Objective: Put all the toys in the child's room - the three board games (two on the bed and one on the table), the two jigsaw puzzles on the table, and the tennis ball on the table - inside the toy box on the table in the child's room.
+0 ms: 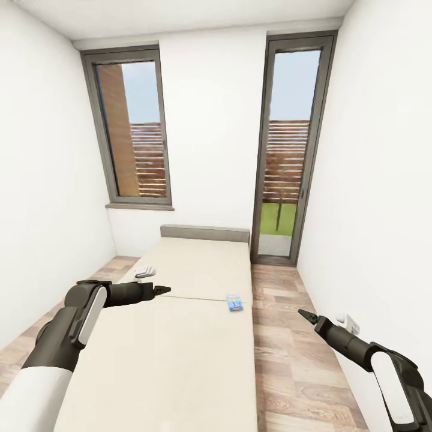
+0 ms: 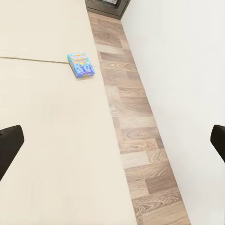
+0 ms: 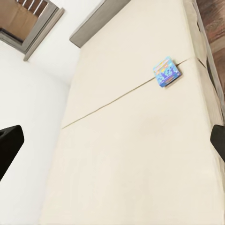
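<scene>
Left end effector, fingers spread and empty, hovers over the bed; right end effector, also released, hangs above the wood-plank floor. White walls and two tall windows enclose the room. A light-blue board game lies flat near the mattress's right edge; a white object at the left edge is indistinct.

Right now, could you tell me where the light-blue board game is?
In the head view, the light-blue board game lies near the bed's right edge, by the mattress seam.
</scene>
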{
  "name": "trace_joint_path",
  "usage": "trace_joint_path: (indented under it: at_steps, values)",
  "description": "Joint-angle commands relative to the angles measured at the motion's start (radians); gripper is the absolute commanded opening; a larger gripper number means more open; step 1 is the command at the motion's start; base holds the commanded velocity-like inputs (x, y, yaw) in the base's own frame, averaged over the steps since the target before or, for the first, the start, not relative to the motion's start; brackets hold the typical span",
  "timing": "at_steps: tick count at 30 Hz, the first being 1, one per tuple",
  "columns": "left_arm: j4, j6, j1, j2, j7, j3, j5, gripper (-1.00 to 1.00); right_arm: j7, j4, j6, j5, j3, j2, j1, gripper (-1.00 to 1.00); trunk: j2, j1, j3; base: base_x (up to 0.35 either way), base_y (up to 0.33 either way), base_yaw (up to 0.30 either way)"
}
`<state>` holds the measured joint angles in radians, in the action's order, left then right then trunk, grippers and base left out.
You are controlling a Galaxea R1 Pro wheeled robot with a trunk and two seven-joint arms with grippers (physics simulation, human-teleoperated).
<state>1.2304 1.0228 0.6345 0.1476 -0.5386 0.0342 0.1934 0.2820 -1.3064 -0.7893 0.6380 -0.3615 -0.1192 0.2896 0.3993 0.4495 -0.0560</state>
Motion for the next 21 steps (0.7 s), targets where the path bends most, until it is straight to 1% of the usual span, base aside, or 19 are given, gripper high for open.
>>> trace_joint_path:
  at_steps: [1,5,10,12,21]
  values:
    - [0.0,0.006,0.001,0.0,-0.001,0.001,0.003,1.0,0.005,-0.001,-0.005,-0.003,-0.002,0.001,0.0,1.0,0.001,0.001,0.0,0.077,-0.087,0.19]
    - [0.0,0.006,0.001,0.0,-0.001,0.001,0.003,1.0,0.004,-0.003,-0.004,-0.003,0.011,0.001,0.0,1.0,0.001,0.001,0.0,0.094,-0.134,0.244]
    - [0.0,0.006,0.001,0.0,-0.001,0.001,0.002,1.0,0.001,-0.003,-0.003,-0.003,0.047,-0.002,0.0,1.0,0.001,0.001,0.0,0.053,-0.169,0.276]
    - [0.0,0.006,0.001,0.0,-0.001,0.001,0.003,1.0,0.0,-0.003,-0.002,-0.004,0.054,-0.002,0.0,1.0,0.001,0.001,0.0,0.016,-0.158,0.287]
    - [0.0,0.006,0.001,0.0,-0.001,0.001,0.003,1.0,0.0,-0.003,-0.002,-0.004,0.06,-0.002,0.0,1.0,0.001,0.001,0.0,0.005,-0.056,0.29]
